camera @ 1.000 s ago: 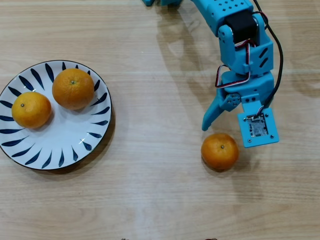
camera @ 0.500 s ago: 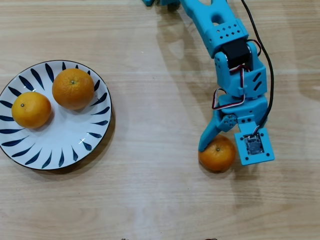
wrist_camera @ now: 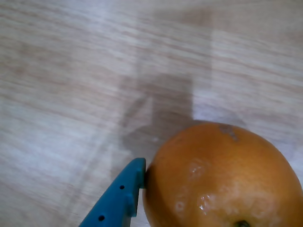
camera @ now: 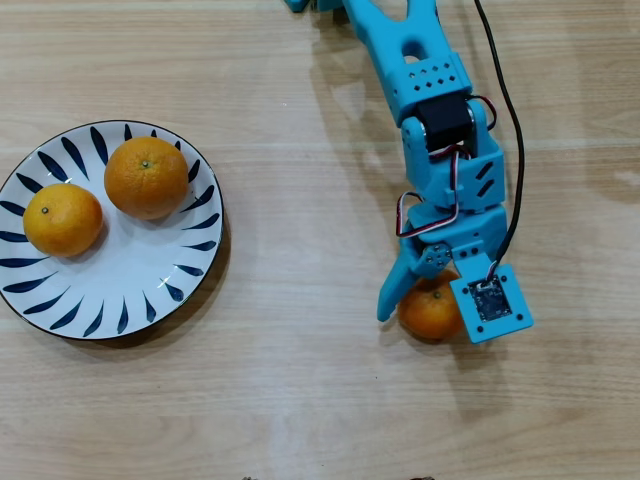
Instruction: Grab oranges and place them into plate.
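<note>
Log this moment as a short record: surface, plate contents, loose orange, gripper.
surface: wooden table
plate: at left in the overhead view, holds two oranges
loose orange: on the table at right, outside the plate
gripper: open, down over the loose orange, fingers on either side
contact: in the wrist view one blue finger touches the loose orange's side
left to do: one orange not yet in the plate

My arm (camera: 440, 130) reaches down from the top edge, wrist bent low, jaws (camera: 425, 305) spread apart.
</note>
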